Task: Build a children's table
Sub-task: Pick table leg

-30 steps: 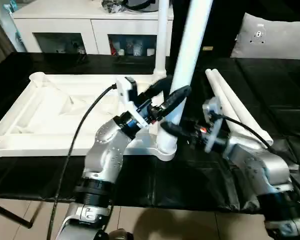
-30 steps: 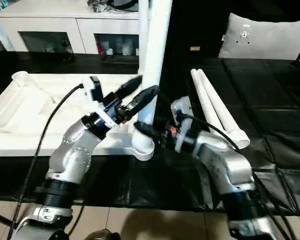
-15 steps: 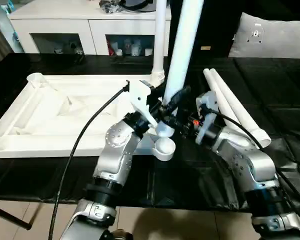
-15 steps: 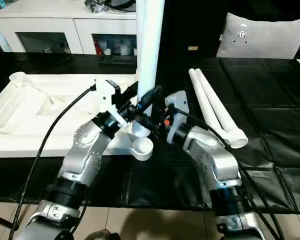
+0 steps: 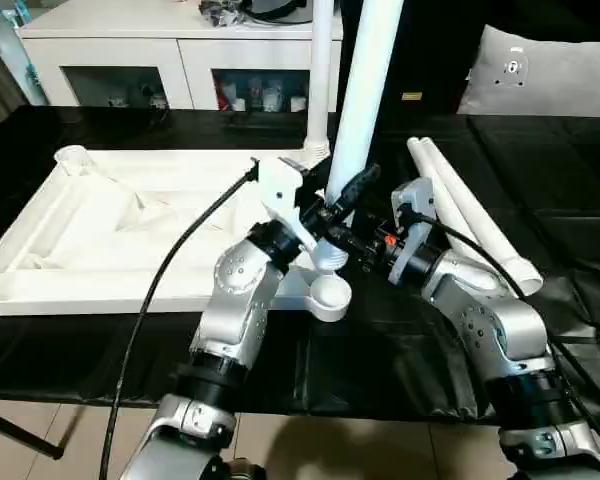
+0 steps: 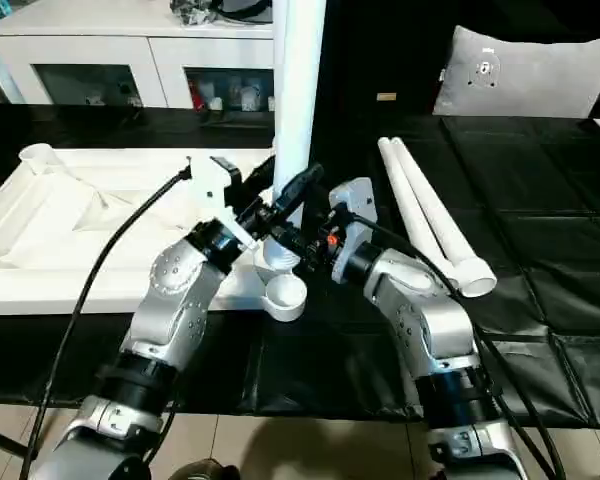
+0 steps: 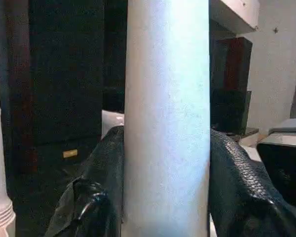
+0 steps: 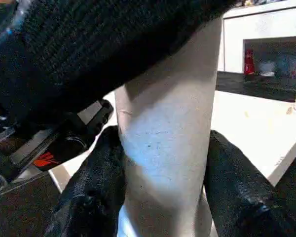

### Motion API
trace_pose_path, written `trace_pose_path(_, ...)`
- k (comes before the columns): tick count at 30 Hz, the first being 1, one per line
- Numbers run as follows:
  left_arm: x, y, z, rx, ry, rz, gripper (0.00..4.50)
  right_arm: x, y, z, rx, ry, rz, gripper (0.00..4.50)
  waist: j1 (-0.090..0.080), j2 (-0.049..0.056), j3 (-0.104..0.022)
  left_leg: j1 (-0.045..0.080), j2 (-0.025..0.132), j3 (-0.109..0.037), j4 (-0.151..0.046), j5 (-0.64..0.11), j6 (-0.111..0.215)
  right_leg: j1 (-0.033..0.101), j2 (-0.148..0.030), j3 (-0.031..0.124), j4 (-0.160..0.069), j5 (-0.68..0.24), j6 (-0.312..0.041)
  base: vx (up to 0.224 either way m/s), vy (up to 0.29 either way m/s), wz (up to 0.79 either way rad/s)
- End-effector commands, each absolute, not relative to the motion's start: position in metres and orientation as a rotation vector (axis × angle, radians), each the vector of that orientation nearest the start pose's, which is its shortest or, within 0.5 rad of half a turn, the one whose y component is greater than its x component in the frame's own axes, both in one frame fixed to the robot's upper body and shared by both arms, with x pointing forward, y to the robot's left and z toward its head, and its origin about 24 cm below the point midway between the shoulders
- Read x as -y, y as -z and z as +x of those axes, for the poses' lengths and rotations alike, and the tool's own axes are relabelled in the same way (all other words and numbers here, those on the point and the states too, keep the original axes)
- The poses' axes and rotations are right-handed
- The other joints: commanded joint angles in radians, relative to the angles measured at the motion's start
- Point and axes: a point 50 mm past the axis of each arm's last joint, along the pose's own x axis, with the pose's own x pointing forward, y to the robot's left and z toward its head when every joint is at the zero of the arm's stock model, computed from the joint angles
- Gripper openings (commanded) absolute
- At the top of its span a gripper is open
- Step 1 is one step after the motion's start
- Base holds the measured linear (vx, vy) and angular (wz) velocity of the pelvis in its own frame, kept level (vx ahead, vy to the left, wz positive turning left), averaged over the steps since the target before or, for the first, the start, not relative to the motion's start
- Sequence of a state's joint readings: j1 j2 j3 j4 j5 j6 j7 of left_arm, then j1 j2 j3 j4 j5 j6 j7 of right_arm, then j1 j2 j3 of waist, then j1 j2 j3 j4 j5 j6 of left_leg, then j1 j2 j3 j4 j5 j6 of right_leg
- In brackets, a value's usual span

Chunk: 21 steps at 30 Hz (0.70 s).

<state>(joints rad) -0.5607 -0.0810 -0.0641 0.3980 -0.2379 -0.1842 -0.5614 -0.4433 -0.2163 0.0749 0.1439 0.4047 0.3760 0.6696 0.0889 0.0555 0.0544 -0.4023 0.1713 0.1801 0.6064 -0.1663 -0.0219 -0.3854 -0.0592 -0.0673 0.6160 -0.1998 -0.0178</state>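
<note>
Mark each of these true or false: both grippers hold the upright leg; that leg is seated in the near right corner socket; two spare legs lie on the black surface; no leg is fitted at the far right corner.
1. Both grippers hold the upright leg: true; the left gripper and right gripper each clamp it.
2. That leg is seated in the near right corner socket: false; its lower end hangs above the open socket.
3. Two spare legs lie on the black surface: true.
4. No leg is fitted at the far right corner: false; a fitted leg stands there.

White table top (image 5: pixel 130 230) and legs (image 5: pixel 365 90) (all plain), black quilted work surface (image 5: pixel 540 170), white cabinet (image 5: pixel 180 50).
</note>
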Motion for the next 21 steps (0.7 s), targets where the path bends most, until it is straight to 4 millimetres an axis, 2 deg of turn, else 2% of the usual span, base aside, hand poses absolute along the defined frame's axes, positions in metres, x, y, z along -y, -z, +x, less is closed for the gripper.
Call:
trace_pose_path(1, -0.06, -0.139, 0.334, 0.37, 0.744, -0.221, 1.91, 0.119, -0.107, 0.318, -0.07, -0.844, 0.161, 2.61, 0.0, -0.014, -0.076, 0.027, 0.065, -0.027, -0.066, -0.166, 0.039, 0.041, -0.095, 0.052, -0.071, -0.116, -0.192, 0.0, 0.0, 0.0)
trace_pose_path(3, -0.062, -0.141, 0.335, 0.351, 0.781, -0.255, 1.9, 0.123, -0.109, 0.316, -0.066, -0.873, 0.168, 2.89, 0.001, -0.017, -0.077, 0.027, 0.063, -0.025, -0.064, -0.164, 0.044, 0.043, -0.096, 0.051, -0.07, -0.115, -0.198, 0.0, 0.0, 0.0)
trace_pose_path(5, -0.064, -0.143, 0.335, 0.331, 0.827, -0.28, 1.9, 0.129, -0.112, 0.312, -0.062, -0.926, 0.185, 2.96, 0.004, -0.017, -0.076, 0.029, 0.063, -0.025, -0.064, -0.167, 0.05, 0.043, -0.096, 0.051, -0.071, -0.128, -0.197, 0.0, 0.0, 0.0)
trace_pose_path(8, -0.067, -0.145, 0.335, 0.302, 0.881, -0.325, 1.9, 0.14, -0.12, 0.307, -0.055, -0.981, 0.238, 3.32, 0.006, -0.019, -0.075, 0.026, 0.064, -0.025, -0.063, -0.146, 0.066, 0.046, -0.095, 0.051, -0.067, -0.108, -0.204, 0.0, 0.0, 0.0)
trace_pose_path(11, -0.07, -0.147, 0.333, 0.27, 0.962, -0.36, 1.9, 0.153, -0.128, 0.305, -0.056, -1.01, 0.292, 3.37, 0.008, -0.019, -0.076, 0.028, 0.062, -0.023, -0.06, -0.139, 0.076, 0.045, -0.094, 0.049, -0.069, -0.116, -0.21, 0.0, 0.0, 0.0)
trace_pose_path(12, -0.071, -0.147, 0.332, 0.253, 0.995, -0.39, 1.9, 0.158, -0.13, 0.306, -0.047, -1.003, 0.308, 3.7, 0.009, -0.018, -0.076, 0.027, 0.063, -0.023, -0.06, -0.133, 0.074, 0.043, -0.095, 0.049, -0.068, -0.126, -0.211, 0.0, 0.0, 0.0)
trace_pose_path(15, -0.072, -0.151, 0.327, 0.233, 1.089, -0.446, 1.9, 0.167, -0.135, 0.306, -0.051, -1.009, 0.341, 3.79, 0.009, -0.019, -0.075, 0.029, 0.062, -0.022, -0.06, -0.139, 0.067, 0.042, -0.094, 0.048, -0.071, -0.147, -0.212, 0.0, 0.0, 0.0)
trace_pose_path(16, -0.072, -0.153, 0.324, 0.23, 1.132, -0.475, 1.9, 0.17, -0.136, 0.305, -0.059, -1.028, 0.35, 4.05, 0.01, -0.02, -0.074, 0.027, 0.061, -0.022, -0.06, -0.143, 0.064, 0.043, -0.094, 0.048, -0.072, -0.161, -0.214, 0.0, 0.0, 0.0)
trace_pose_path(18, -0.072, -0.156, 0.322, 0.228, 1.173, -0.503, 1.9, 0.172, -0.138, 0.302, -0.071, -1.055, 0.362, 4.05, 0.011, -0.02, -0.074, 0.028, 0.06, -0.021, -0.059, -0.142, 0.061, 0.044, -0.094, 0.048, -0.073, -0.172, -0.212, 0.0, 0.0, 0.0)
trace_pose_path(21, -0.072, -0.163, 0.315, 0.224, 1.273, -0.528, 1.9, 0.174, -0.142, 0.294, -0.098, -1.131, 0.374, 4.36, 0.014, -0.018, -0.075, 0.027, 0.061, -0.021, -0.058, -0.135, 0.066, 0.043, -0.091, 0.047, -0.072, -0.166, -0.209, 0.0, 0.0, 0.0)
